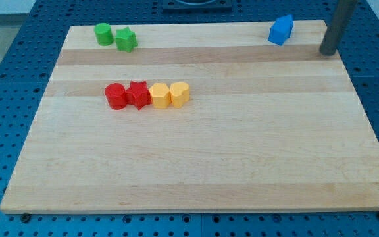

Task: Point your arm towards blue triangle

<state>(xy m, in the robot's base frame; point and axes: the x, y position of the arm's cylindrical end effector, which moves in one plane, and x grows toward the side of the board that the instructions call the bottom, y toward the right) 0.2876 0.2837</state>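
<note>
green blocks [114, 36], red blocks [127, 95], yellow blocks [170, 95], wooden board [196, 158]

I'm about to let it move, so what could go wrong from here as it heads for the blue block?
1. My tip sits at the board's right edge near the view's top; drifting right could take it off the wood.
2. The blue block lies close to the board's top edge; overshooting leftward could knock it off instead of stopping beside it.
</note>
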